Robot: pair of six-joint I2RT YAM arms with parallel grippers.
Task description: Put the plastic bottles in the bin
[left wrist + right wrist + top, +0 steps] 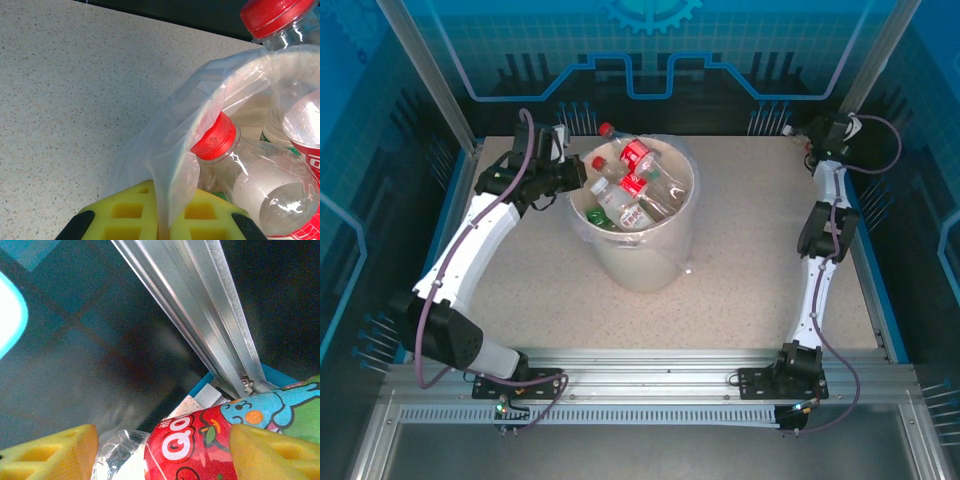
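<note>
The cream-white bin (650, 262) stands mid-table with several plastic bottles (634, 156) piled inside, most with red labels and caps. My left gripper (576, 176) is at the bin's left rim. In the left wrist view its yellow pads (125, 212) are shut on a fold of the clear bag liner (167, 145), and a red-capped bottle (215, 137) lies just past them inside the bag. My right gripper (816, 146) is at the table's far right corner. A red-labelled bottle (195, 445) spans the gap between its pads (265, 450), which are opening.
An aluminium frame post (200, 315) and the dark enclosure wall rise right behind the right gripper. The blue table border (865, 250) runs along the right side. Speckled tabletop (750, 260) lies between the bin and the right arm.
</note>
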